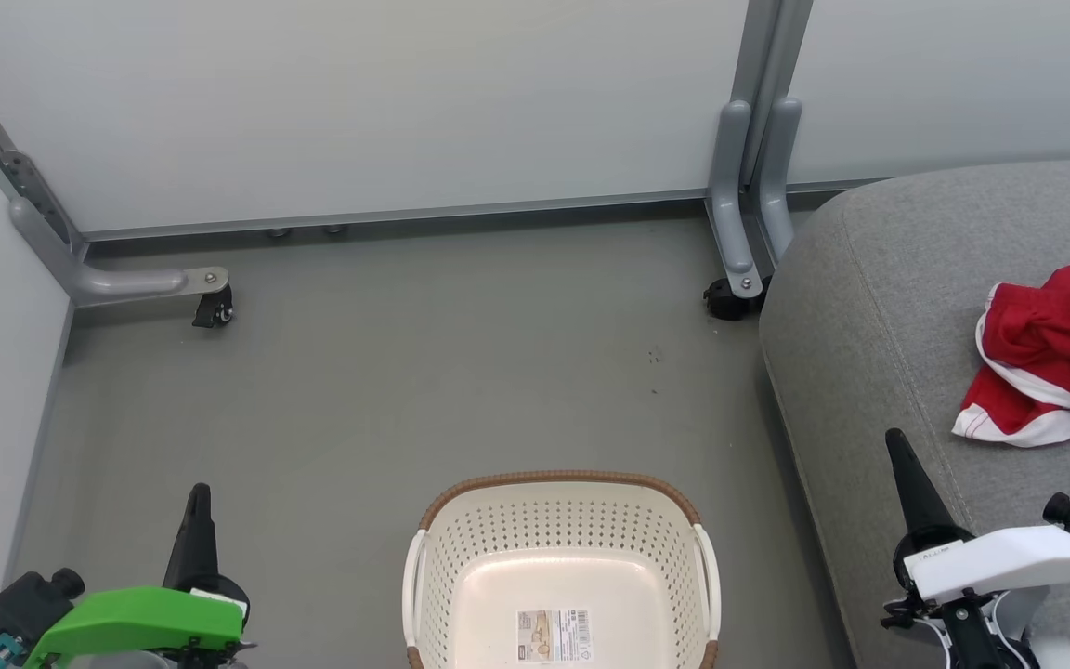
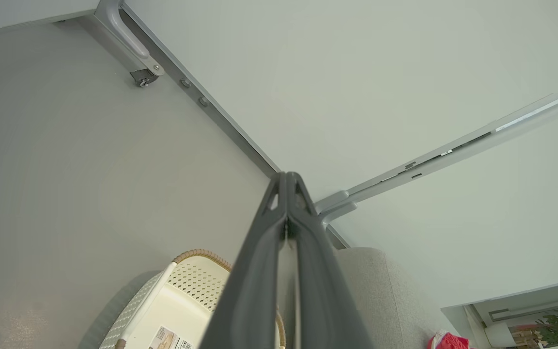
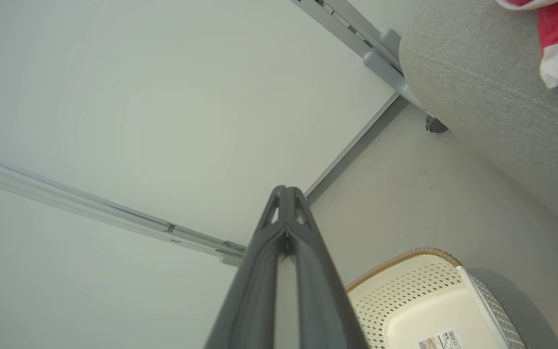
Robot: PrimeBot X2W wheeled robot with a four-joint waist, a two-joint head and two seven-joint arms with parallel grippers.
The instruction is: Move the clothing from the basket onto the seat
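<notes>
Pincers first: my left pincer is pressed fully closed, fingers together and gripping nothing. My right pincer is the same, closed and empty. Both hang low and close to me, fingers pointing away.

The basket sits on the floor between them. I see nothing in it but its bare bottom and a barcode sticker. The clothing lies in a crumpled red heap on the seat, ahead of the right pincer and to its outer side. That pincer hangs by the seat's near edge.

By my reading the job looks done, so the risks from here are mostly of my own making. If I swing the right pincer forward or outward carelessly, its tip could snag the thin fabric and drag it toward the seat's edge and onto the floor. The heap runs out of my head view on the right, so I cannot tell how near it lies to the seat's other side. Bringing either arm inward and down could knock the basket, which I judge to be light, and slide it across the floor.

Farther out, pale panels close off the space ahead of both pincers and to the left. Their grey feet end in castors, one castor ahead of the left pincer and another castor tucked against the seat's far corner. A long reach forward would meet those before anything else.
</notes>
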